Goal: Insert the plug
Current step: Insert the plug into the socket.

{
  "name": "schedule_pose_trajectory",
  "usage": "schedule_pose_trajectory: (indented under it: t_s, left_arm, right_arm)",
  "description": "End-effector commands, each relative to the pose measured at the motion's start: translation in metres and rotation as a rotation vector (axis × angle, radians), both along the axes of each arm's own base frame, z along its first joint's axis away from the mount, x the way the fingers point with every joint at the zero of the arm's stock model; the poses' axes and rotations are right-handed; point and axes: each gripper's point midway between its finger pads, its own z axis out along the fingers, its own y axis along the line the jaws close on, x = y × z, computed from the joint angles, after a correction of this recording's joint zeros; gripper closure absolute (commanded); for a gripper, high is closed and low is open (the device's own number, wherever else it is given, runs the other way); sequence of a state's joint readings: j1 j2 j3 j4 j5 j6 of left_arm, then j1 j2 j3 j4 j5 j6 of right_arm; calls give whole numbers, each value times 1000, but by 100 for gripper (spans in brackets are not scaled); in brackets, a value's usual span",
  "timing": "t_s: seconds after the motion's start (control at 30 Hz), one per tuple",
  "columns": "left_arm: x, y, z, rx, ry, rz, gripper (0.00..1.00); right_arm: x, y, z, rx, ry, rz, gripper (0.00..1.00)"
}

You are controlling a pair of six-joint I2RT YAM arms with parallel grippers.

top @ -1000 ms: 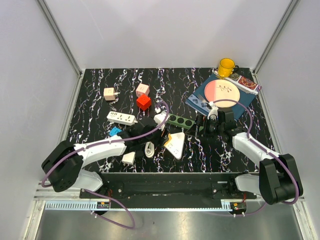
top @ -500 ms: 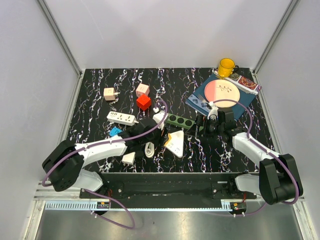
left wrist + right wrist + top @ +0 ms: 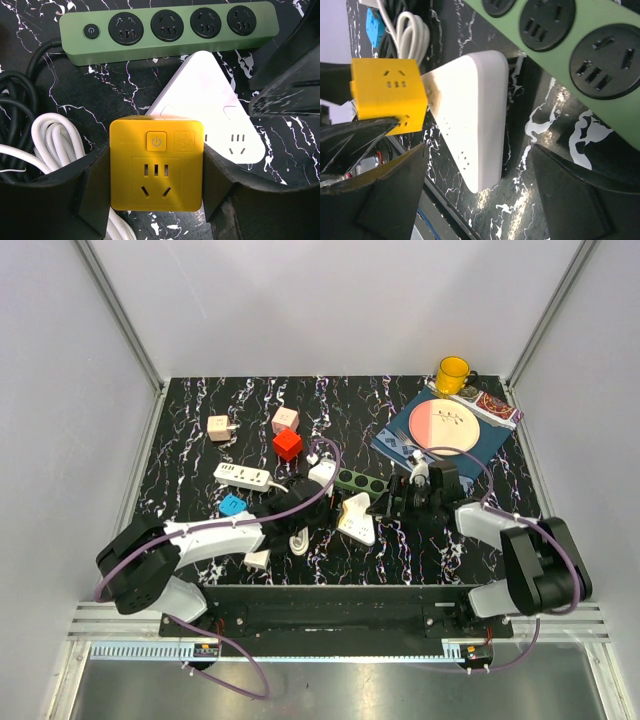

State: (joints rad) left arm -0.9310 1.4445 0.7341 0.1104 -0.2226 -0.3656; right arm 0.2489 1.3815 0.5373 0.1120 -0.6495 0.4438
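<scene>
From above, I see a black table (image 3: 190,415) with white marble-like veins. My left gripper (image 3: 328,504) and right gripper (image 3: 384,505) close in from either side on the white triangular socket block (image 3: 357,522). It is held up off the table just in front of the green power strip (image 3: 360,481). The plug is too small to pick out here.

On the left wrist view, the left gripper (image 3: 156,150) is clenched on the yellow plug cube (image 3: 156,170). The cube is glossy plastic with rounded corners, and a power button and slotted outlet face the camera. Matte black fingers (image 3: 92,185) press on its two sides. The cube sits at the slanted edge of the smooth white triangular socket block (image 3: 210,105). Beyond lies the long, matte green power strip (image 3: 170,30) with four round black outlets. A coiled white cable (image 3: 55,142) sits at the left.

On the right wrist view, the right gripper (image 3: 477,150) is released. Its broad black fingers (image 3: 395,195) straddle a rounded corner of the white triangular socket block (image 3: 470,115), with a gap on each side. The yellow plug cube (image 3: 387,92) is at the block's edge, and thin metal prongs show between them. I cannot tell how far in they are.
</scene>
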Motion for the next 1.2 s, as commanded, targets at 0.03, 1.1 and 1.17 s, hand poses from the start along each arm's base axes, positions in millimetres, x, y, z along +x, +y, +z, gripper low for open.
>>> schedule_pose_trajectory:
  t_s: [0.03,1.1,1.17]
  left_arm:
    - [-11,18,-37,153,79,53,100]
    - [-26,16,-93,203,73,141,100]
    - [-26,20,-97,209,62,152,100]
  right_arm:
    - [7,14,-8,85,34,-4,15]
    - [-16,28,-36,218,217,-48,100]
    - [-15,28,-35,220,215,-54,100]
